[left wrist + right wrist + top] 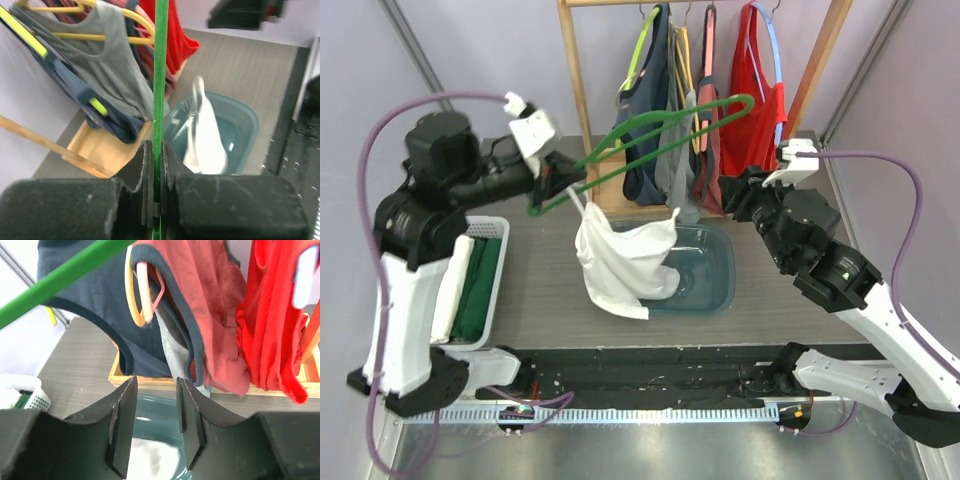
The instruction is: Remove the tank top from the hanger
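While the left gripper (157, 170) pinches the green hanger (161, 75) tight, the white top (620, 265) hangs down at the hanger's 6 o'clock. One strap reaches up by the hanger, and the rest hangs over the blue tub (720, 275). The right gripper (155, 390), at the top's 3 o'clock, is partly open and holds nothing.

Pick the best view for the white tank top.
Top external: whole tank top visible, over the teal bin. Left wrist shows a blurred strip; right wrist only a white sliver between its fingers.
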